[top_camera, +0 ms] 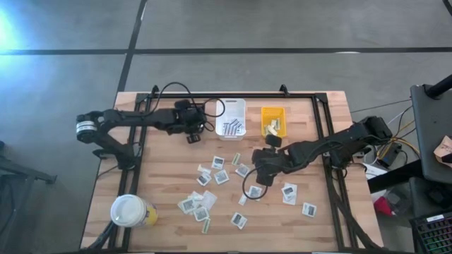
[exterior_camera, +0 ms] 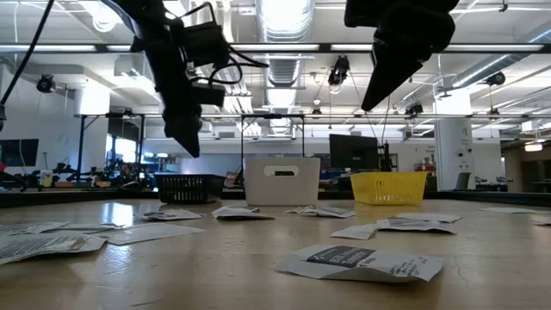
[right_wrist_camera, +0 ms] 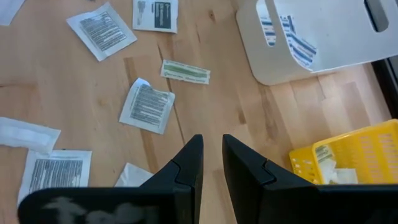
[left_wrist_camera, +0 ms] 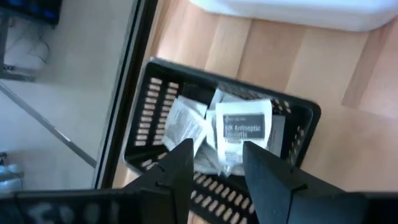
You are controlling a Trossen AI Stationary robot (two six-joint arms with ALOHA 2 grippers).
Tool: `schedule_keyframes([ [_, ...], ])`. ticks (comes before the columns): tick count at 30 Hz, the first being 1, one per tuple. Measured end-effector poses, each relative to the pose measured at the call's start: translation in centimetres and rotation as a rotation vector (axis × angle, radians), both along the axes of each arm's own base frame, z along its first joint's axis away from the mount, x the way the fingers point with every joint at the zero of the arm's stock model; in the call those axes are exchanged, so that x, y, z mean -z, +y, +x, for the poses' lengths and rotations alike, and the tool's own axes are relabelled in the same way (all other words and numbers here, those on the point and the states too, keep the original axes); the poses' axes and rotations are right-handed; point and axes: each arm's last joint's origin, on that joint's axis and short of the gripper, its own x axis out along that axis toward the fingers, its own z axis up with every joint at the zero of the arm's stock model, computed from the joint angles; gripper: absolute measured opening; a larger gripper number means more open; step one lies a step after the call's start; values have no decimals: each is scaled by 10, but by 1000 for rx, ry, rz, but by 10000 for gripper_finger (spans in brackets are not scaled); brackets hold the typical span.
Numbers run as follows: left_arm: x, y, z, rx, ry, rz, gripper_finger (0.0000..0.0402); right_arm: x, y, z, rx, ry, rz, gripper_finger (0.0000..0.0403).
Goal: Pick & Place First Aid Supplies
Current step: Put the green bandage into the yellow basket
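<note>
Many small paper packets [top_camera: 212, 189] lie flat and scattered on the wooden table; they also show in the right wrist view [right_wrist_camera: 147, 106]. My left gripper [top_camera: 192, 134] is open above the black bin [left_wrist_camera: 149, 106], which holds several white packets [left_wrist_camera: 241, 129]. My right gripper [top_camera: 257, 180] hangs above the scattered packets at mid-table, empty, its fingers [right_wrist_camera: 212, 146] a narrow gap apart. The white bin [top_camera: 232, 118] holds blue-striped packets [right_wrist_camera: 292, 37]. The yellow bin [top_camera: 273, 121] holds pale strips. A yellow-green strip [right_wrist_camera: 185, 71] lies on the table.
A large white-lidded cup [top_camera: 130, 210] stands at the table's near left corner. The three bins stand in a row along the far edge. A black frame rail [top_camera: 321, 120] runs along the table's sides. Bare wood shows between the packets and the bins.
</note>
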Motion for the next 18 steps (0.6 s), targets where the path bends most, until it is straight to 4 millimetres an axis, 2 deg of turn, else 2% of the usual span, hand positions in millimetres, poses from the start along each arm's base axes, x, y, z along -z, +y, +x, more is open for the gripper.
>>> schedule_keyframes([
  [4, -5, -2, -1, -3, 2, -65, 138, 1, 1, -4, 17, 27, 7, 56],
  [11, -2, -12, -1, 18, -30, -204, 138, 11, 8, -16, 66, 90, 16, 56],
  [18, -2, -31, 4, 67, -41, -225, 136, 28, 21, -29, 78, 148, 105, 56],
])
